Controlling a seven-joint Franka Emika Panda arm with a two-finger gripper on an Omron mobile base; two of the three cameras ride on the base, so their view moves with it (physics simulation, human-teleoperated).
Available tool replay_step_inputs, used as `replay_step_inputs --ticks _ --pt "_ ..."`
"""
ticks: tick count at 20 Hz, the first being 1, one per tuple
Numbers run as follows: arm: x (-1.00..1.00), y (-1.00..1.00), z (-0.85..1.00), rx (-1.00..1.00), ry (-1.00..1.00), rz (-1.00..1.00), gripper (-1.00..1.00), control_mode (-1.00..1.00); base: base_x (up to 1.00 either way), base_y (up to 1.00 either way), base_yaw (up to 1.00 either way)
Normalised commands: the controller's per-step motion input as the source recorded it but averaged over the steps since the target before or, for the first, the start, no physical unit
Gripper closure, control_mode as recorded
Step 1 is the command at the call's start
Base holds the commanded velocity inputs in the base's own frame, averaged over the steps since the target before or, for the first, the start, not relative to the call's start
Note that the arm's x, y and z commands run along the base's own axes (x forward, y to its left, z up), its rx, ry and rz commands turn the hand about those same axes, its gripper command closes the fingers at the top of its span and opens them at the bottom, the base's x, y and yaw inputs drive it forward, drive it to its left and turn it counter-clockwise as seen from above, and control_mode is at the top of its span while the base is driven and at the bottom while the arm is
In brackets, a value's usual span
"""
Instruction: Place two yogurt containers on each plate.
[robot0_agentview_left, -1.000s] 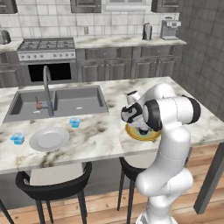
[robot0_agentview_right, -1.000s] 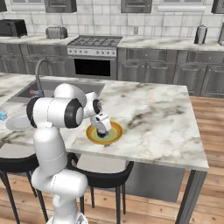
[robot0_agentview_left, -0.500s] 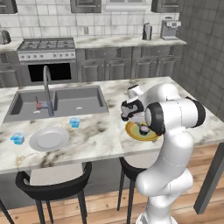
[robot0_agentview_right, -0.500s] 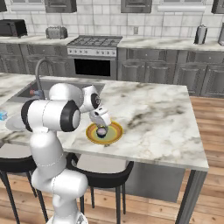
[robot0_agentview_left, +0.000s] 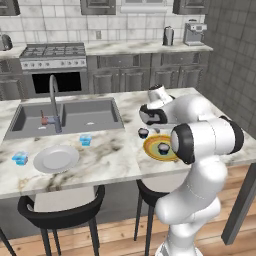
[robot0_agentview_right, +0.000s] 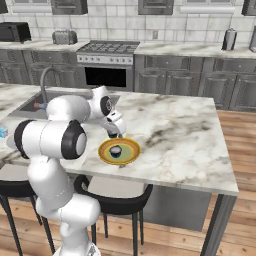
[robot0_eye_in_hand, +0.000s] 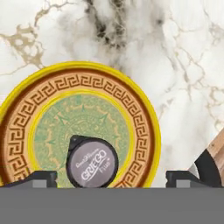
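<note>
The orange-yellow plate (robot0_agentview_left: 150, 150) (robot0_agentview_right: 131, 152) (robot0_eye_in_hand: 52, 100) with a greenish centre lies near the counter's front edge. One dark yogurt container (robot0_agentview_left: 163, 148) (robot0_agentview_right: 116, 151) (robot0_eye_in_hand: 92, 162) with a pale lid stands on its centre. My gripper (robot0_agentview_left: 150, 121) (robot0_agentview_right: 116, 131) (robot0_eye_in_hand: 111, 179) hangs open just above the plate, its fingertips (robot0_eye_in_hand: 41, 177) apart on either side of the cup without touching it. A second dark cup (robot0_agentview_left: 143, 133) stands on the counter left of the plate. The grey-white plate (robot0_agentview_left: 56, 159) lies far left with two light blue cups (robot0_agentview_left: 85, 140) (robot0_agentview_left: 20, 158) beside it.
A sink (robot0_agentview_left: 70, 116) with a tall faucet (robot0_agentview_left: 54, 102) is set into the counter behind the grey-white plate. Black stools (robot0_agentview_left: 65, 205) stand under the counter's front edge. Bare marble (robot0_agentview_right: 175, 135) stretches to the right of the orange-yellow plate.
The jaws have spread wider and the hand has lifted a little off the plate. The dark cup stays where it was on the plate's centre.
</note>
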Motion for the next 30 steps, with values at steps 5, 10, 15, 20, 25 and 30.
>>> replay_step_inputs --ticks 5,10,15,20,25,30 --pt "0.00 0.28 0.21 0.12 -0.06 0.21 -1.00 -1.00 0.00 0.00 0.00" --pt "0.04 0.44 0.01 0.10 -0.08 0.33 -1.00 -1.00 0.00 0.00 0.00" --pt "0.13 0.14 0.01 0.02 -0.05 0.36 -1.00 -1.00 0.00 0.00 0.00" --pt "0.20 0.00 0.00 0.01 0.02 0.12 -1.00 -1.00 0.00 0.00 0.00" --pt "0.37 0.00 0.00 0.00 0.00 0.07 -1.00 -1.00 0.00 0.00 0.00" --pt "0.40 0.03 0.00 0.00 0.00 0.09 -1.00 -1.00 0.00 0.00 0.00"
